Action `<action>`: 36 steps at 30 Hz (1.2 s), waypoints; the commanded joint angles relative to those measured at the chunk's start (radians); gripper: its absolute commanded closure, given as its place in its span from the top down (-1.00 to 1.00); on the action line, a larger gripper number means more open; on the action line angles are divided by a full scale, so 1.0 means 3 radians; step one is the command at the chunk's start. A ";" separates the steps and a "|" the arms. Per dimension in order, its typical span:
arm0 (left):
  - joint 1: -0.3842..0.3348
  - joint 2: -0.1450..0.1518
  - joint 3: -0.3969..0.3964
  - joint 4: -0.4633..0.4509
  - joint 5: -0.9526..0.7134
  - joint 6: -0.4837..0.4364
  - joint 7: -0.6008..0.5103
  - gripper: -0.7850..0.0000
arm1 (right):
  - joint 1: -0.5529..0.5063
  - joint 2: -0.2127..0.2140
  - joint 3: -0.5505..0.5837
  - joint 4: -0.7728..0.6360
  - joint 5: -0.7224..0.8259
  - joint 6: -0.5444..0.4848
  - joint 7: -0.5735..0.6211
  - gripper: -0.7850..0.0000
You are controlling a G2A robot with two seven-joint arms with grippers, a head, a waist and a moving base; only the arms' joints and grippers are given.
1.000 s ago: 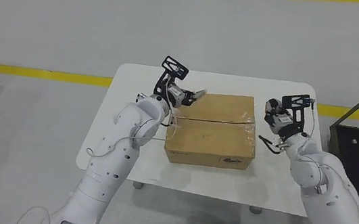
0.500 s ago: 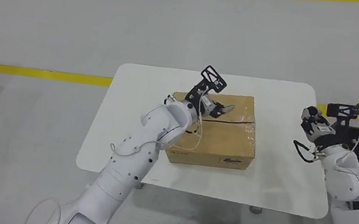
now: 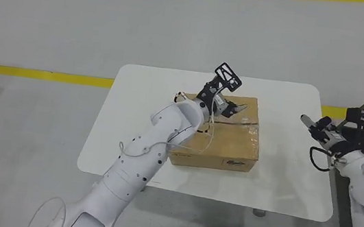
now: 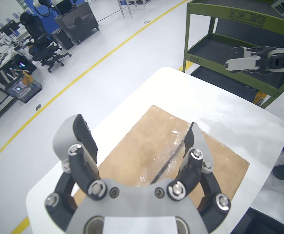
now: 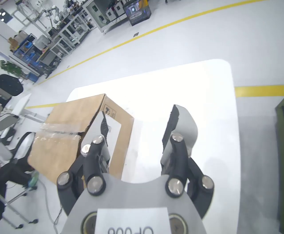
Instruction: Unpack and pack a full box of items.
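Sealed box at mid-worktop, both grippers unloaded

The brown cardboard box point(image 3: 219, 146), flaps shut under a clear tape seam point(image 4: 170, 150), sits at the middle of the white worktop point(image 3: 282, 189). The left gripper point(image 4: 135, 128) hovers over the seam, jaws wide open and empty. The right gripper point(image 5: 139, 115) hangs at the right edge, jaws open and empty. Likely risk: with nothing bracing the box, pulling the tape could drag or tip it
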 commanded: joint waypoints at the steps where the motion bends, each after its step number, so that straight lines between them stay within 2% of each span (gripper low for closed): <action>1: 0.0072 0.0039 -0.0132 -0.0081 0.0065 0.0025 -0.0095 1.00 | 0.0053 0.0013 0.0033 0.0037 0.0230 -0.0051 0.0183 1.00; 4: 0.0216 0.0106 -0.0347 -0.0235 0.0204 0.0085 -0.0270 1.00 | 0.0099 0.0034 0.0057 -0.0001 0.0117 -0.0057 0.0160 1.00; 7: 0.0408 0.0184 -0.0600 -0.0448 0.0416 0.0156 -0.0382 1.00 | 0.0062 0.0043 -0.0021 -0.0164 -0.0377 -0.0031 -0.0160 1.00; 8: 0.0484 0.0212 -0.0686 -0.0526 0.0530 0.0186 -0.0411 1.00 | 0.0042 0.0038 -0.0071 -0.0219 -0.0511 0.0020 -0.0314 -0.02; 9: 0.0567 0.0238 -0.0768 -0.0614 0.0630 0.0210 -0.0432 1.00 | 0.0017 0.0028 -0.0127 -0.0258 -0.0583 0.0072 -0.0473 -0.30; 10: 0.0650 0.0265 -0.0863 -0.0695 0.0738 0.0250 -0.0455 0.89 | -0.0005 0.0019 -0.0184 -0.0304 -0.0671 0.0138 -0.0624 -0.93; 11: 0.0740 0.0287 -0.0947 -0.0777 0.0787 0.0264 -0.0467 -0.03 | -0.0028 0.0012 -0.0250 -0.0347 -0.0768 0.0186 -0.0745 -1.00; 12: 0.0832 0.0307 -0.1047 -0.0851 0.0781 0.0275 -0.0476 -0.20 | -0.0050 0.0004 -0.0325 -0.0388 -0.0871 0.0224 -0.0860 -1.00; 13: 0.0922 0.0325 -0.1152 -0.0920 0.0739 0.0275 -0.0477 -0.86 | -0.0067 -0.0007 -0.0401 -0.0429 -0.0917 0.0266 -0.0982 -1.00; 14: 0.1007 0.0345 -0.1255 -0.0988 0.0709 0.0243 -0.0478 -1.00 | -0.0084 -0.0018 -0.0483 -0.0457 -0.0960 0.0292 -0.1067 -1.00; 20: 0.1452 0.0451 -0.1824 -0.1256 0.0868 0.0243 -0.0548 -1.00 | -0.0048 -0.0090 -0.1100 -0.0628 -0.1304 0.0537 -0.1413 -1.00; 25: 0.1717 0.0496 -0.2193 -0.1426 0.0867 0.0376 -0.0637 -1.00 | 0.0180 -0.0171 -0.1771 -0.0582 -0.1751 0.0705 -0.1518 -1.00; 30: 0.1875 0.0519 -0.2384 -0.1479 0.0842 0.0431 -0.0689 -1.00 | 0.0480 -0.0276 -0.2325 -0.0318 -0.1967 0.0864 -0.1571 -1.00; 36: 0.1922 0.0526 -0.2446 -0.1466 0.0807 0.0512 -0.0690 -1.00 | 0.0693 -0.0344 -0.2525 0.0003 -0.1999 0.0974 -0.1465 -1.00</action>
